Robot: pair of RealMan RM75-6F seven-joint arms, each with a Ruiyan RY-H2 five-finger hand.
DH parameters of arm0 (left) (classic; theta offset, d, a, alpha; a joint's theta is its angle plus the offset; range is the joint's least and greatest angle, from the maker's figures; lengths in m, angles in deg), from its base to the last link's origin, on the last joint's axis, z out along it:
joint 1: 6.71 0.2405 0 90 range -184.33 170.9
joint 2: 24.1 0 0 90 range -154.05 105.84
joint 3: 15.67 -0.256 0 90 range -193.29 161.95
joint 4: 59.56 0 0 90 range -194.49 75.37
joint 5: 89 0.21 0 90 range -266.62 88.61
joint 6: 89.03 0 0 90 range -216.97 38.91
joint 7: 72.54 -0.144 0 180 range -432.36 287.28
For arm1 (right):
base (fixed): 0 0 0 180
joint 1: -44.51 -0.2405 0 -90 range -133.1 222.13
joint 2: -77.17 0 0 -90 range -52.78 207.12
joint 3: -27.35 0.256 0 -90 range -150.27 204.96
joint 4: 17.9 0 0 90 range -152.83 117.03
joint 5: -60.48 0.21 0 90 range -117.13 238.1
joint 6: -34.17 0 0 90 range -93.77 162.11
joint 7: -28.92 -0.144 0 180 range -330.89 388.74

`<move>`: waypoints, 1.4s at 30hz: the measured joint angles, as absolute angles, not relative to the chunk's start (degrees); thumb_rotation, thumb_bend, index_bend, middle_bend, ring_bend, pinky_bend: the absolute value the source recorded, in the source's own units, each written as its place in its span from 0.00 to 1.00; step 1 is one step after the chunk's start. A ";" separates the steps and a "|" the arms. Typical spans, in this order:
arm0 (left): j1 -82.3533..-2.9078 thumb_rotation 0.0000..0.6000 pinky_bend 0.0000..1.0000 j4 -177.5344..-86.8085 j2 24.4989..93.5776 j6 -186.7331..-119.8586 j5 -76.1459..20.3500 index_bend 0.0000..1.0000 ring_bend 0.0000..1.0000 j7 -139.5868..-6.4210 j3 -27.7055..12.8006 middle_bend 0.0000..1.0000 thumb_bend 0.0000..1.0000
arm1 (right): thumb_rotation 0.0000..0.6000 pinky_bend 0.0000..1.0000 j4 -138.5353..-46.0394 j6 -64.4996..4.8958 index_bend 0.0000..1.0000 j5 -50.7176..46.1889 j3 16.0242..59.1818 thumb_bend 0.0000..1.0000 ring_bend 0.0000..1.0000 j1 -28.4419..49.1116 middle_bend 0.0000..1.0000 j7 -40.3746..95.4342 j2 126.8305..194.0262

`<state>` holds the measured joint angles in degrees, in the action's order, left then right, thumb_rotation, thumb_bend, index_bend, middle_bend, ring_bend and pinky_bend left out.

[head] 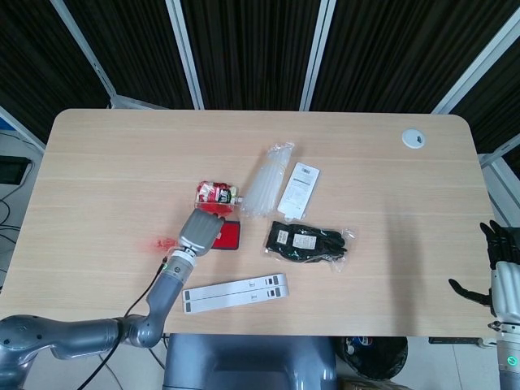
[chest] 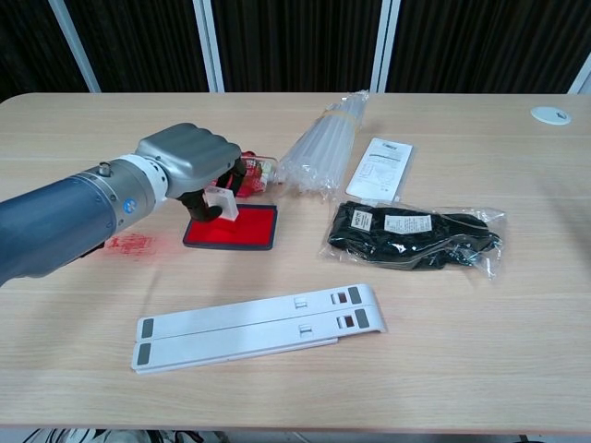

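**Dipping the stamp into the red ink pad**

Left hand (chest: 189, 166) curled tight around a small white plastic stamp block (chest: 222, 205), right above the flat red ink pad in its dark tray (chest: 235, 227). Stamp face pointing down, close to the near-left part of the pad; touching or not, cannot tell from here.

How to do it well, as a guess:

- Keep the stamp flat, not tipped, so the whole face meets the red part.
- Aim for the middle of the pad, away from the dark rim.
- Press straight down, softly. No sliding, or the tray may scoot along the pale wooden surface (chest: 443, 332).
- Lift straight up after.
- Mind the small clear box with red things inside (chest: 251, 172) just behind the pad, very close to the knuckles.

Also there: a smudgy red mark (chest: 127, 244) on the wood to the left, and a long white folding stand (chest: 259, 325) near the front edge.

Right hand (head: 497, 272) far off past the right edge, fingers spread apart, nothing in it.
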<state>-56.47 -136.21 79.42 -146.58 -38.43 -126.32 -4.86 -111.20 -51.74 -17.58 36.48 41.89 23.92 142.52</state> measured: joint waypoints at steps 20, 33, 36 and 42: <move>-58.45 1.00 0.69 -133.53 80.38 -145.77 -41.69 0.77 0.64 -126.24 -5.79 0.77 0.57 | 1.00 0.18 -111.44 -51.66 0.00 -17.43 36.49 0.06 0.00 41.88 0.00 24.14 142.51; -58.34 1.00 0.69 -131.97 81.25 -145.56 -42.30 0.77 0.64 -125.88 -7.32 0.77 0.57 | 1.00 0.18 -111.40 -51.65 0.00 -17.44 36.50 0.06 0.00 41.87 0.00 23.98 142.51; -58.41 1.00 0.69 -131.92 81.31 -145.67 -42.23 0.77 0.64 -125.72 -7.25 0.77 0.57 | 1.00 0.18 -111.41 -51.67 0.00 -17.44 36.51 0.06 0.00 41.88 0.00 23.98 142.51; -58.75 1.00 0.69 -132.81 80.91 -146.19 -41.80 0.77 0.64 -125.52 -6.75 0.77 0.57 | 1.00 0.18 -111.51 -51.73 0.00 -17.49 36.49 0.06 0.00 41.89 0.00 24.08 142.52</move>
<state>-58.75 -132.81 80.91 -146.19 -41.80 -125.52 -6.75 -111.51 -51.73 -17.49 36.49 41.89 24.08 142.52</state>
